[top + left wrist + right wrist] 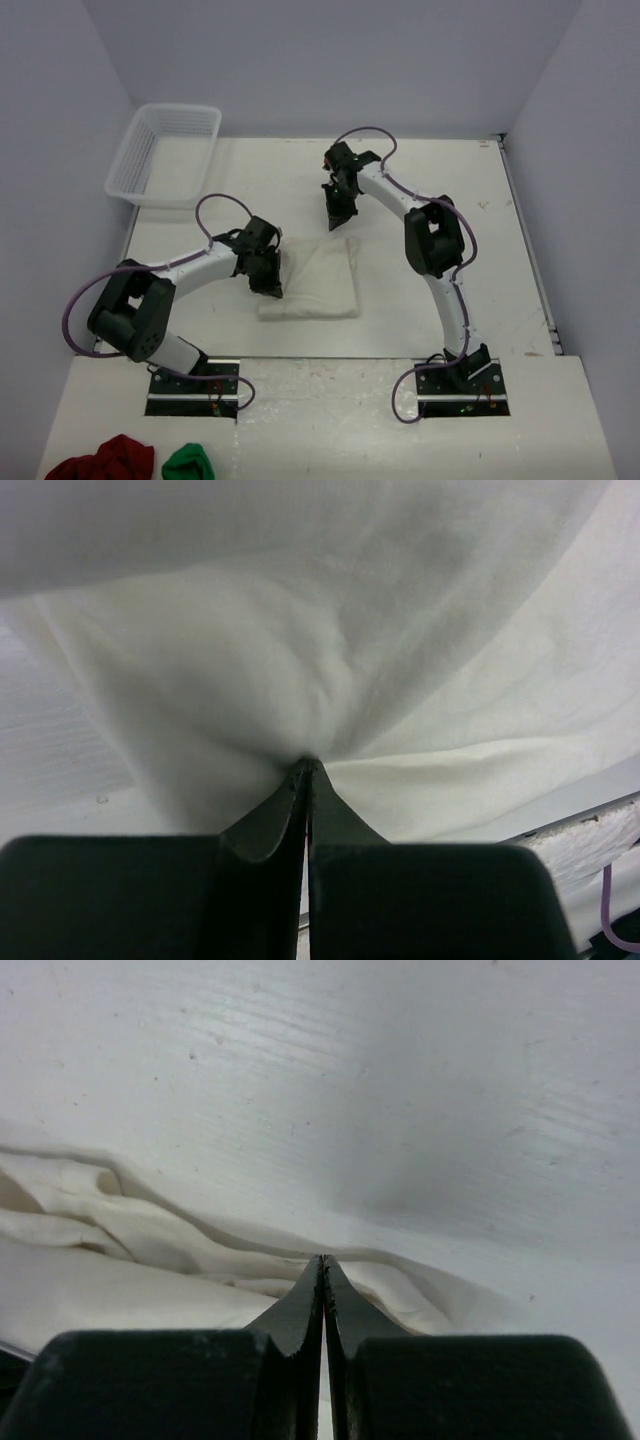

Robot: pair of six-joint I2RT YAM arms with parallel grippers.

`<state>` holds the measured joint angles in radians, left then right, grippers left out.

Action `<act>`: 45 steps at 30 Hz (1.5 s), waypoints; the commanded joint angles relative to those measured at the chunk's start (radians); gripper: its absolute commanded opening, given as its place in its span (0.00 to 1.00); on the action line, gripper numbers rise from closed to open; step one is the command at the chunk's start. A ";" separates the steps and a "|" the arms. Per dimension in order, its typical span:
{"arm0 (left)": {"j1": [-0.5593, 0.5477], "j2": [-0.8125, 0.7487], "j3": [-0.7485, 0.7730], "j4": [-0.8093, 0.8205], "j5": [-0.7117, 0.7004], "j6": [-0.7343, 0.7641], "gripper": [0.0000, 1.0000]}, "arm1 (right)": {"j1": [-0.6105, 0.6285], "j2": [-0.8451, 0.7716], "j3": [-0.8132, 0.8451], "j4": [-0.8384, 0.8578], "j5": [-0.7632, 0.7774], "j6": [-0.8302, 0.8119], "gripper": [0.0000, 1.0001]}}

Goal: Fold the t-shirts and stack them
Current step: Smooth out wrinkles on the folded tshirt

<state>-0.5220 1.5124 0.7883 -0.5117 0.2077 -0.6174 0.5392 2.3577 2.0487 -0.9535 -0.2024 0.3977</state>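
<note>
1. In the top view, the left hand [270, 285] covers the left edge of the folded t-shirt [320, 275]. How many layers lie there is too small to tell.
2. In the left wrist view, the cloth runs off the top, left and right edges, and it is blurred towards the top.
3. In the right wrist view, the closed tips of the right hand [322, 1260] hide whether any cloth sits between them.
4. At the lower left of the top view, the bottom edge cuts off the dark red cloth bundle [105, 460] and the green cloth bundle [188, 465].

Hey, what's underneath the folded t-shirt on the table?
Only the white table shows around the edges of the t-shirt. Its folded layers cover whatever lies beneath, so another shirt there cannot be ruled out. The left tool pinches its left edge.
</note>
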 commanded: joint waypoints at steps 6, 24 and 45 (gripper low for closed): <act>-0.015 -0.150 0.143 -0.137 -0.203 0.019 0.00 | -0.002 -0.204 0.061 -0.033 0.049 -0.083 0.00; -0.015 0.133 0.434 -0.117 -0.168 0.059 0.00 | 0.004 -0.606 -0.488 0.041 -0.167 0.007 0.00; -0.013 0.285 0.468 -0.064 -0.160 0.091 0.00 | 0.079 -0.661 -0.878 0.193 -0.279 0.061 0.00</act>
<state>-0.5327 1.7828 1.2327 -0.6125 0.0357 -0.5526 0.6144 1.7119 1.1702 -0.8124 -0.4618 0.4461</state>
